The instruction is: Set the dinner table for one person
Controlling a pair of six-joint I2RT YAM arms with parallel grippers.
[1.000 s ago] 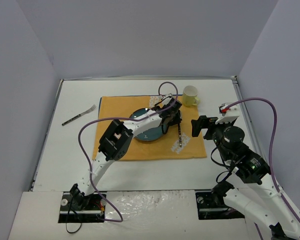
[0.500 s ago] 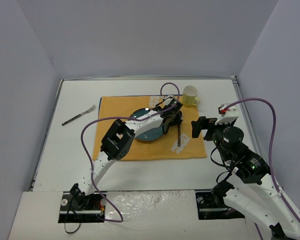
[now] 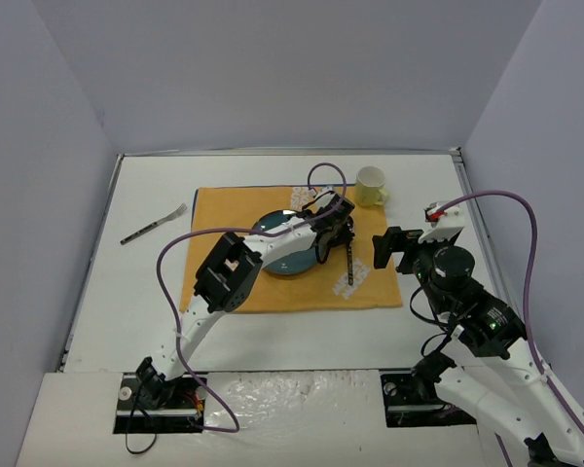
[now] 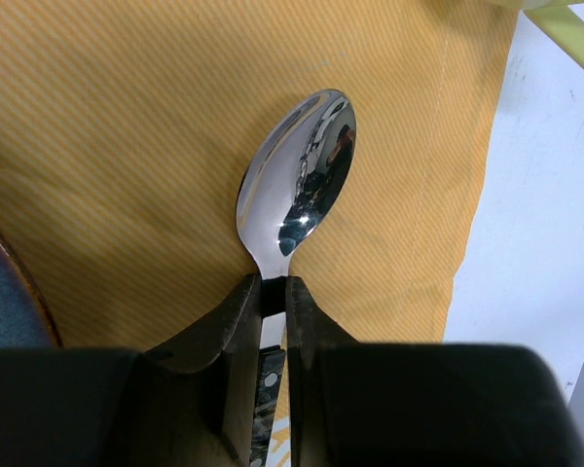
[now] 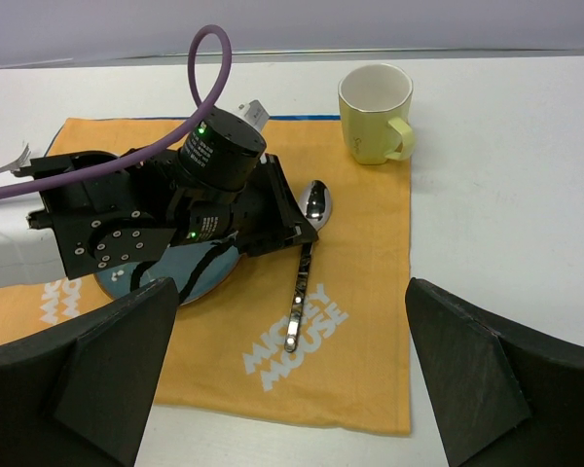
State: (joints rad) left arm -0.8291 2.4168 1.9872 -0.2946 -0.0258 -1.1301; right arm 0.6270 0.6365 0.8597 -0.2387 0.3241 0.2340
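One counter carries everything: a large white top that fills the middle of the overhead view. At its upper left lies one fork on the bare surface, well apart from the rest. Right of it is one orange placemat at centre frame, with one blue plate on it. The left arm reaches across the plate. Its end effector is closed narrow on the neck of one spoon. The spoon is just beside the plate's right edge, over the mat. Its bowl points toward the top of the frame and its handle toward the bottom. One pale yellow mug stands at the mat's upper right corner. Farthest right, the right end effector is spread wide and holds nothing.
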